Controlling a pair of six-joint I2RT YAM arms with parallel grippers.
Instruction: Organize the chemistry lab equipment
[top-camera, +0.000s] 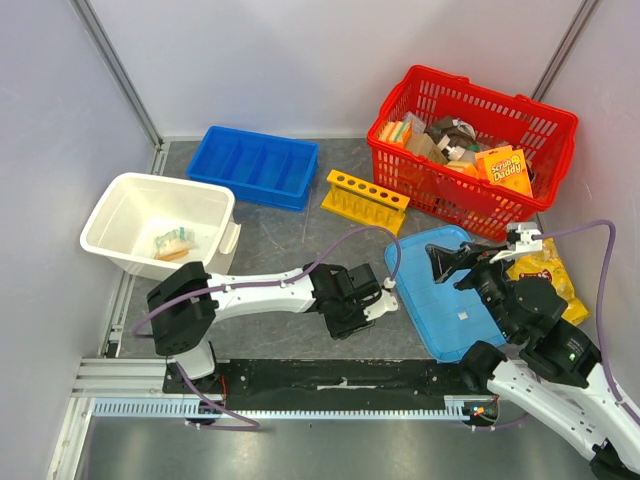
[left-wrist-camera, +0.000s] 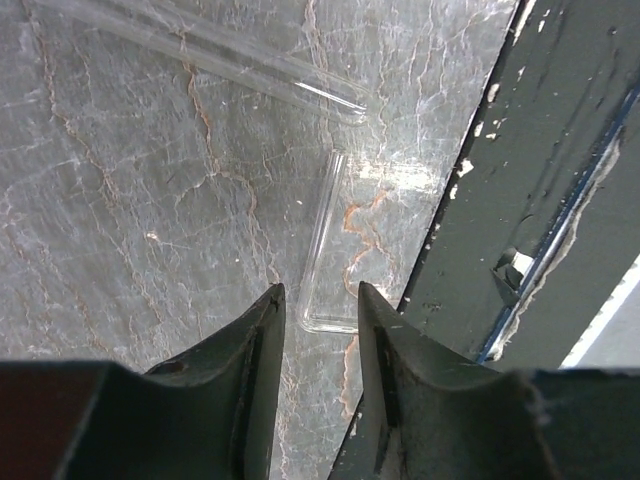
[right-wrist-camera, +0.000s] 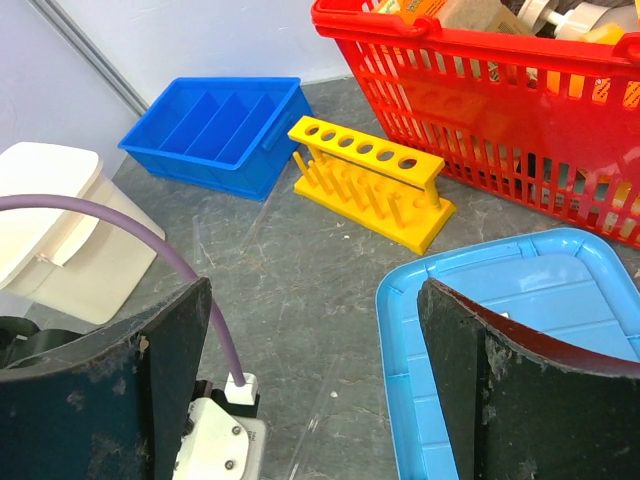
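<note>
Straddling tube (left-wrist-camera: 325, 240) on grey tabletop (left-wrist-camera: 150, 200), left fingers (left-wrist-camera: 262, 330) half-open, seemingly ungripped; right fingers (right-wrist-camera: 470, 360) wide, empty.

Overhead view looks down on the grey bench (top-camera: 270, 250); the low right wrist view shares its yellow plastic holed rack (top-camera: 366, 192) (right-wrist-camera: 365, 150); the left wrist view stares closely downward.

On the grey table (top-camera: 270, 250) I see a white bin (top-camera: 105, 215) at left, a blue tray (top-camera: 250, 190) and yellow rack (top-camera: 366, 193) upper centre, a red basket (top-camera: 450, 195) upper right, a light-blue tray (top-camera: 450, 300) and yellow bag (top-camera: 548, 270) at right, and two clear tubes (left-wrist-camera: 325, 245).
</note>
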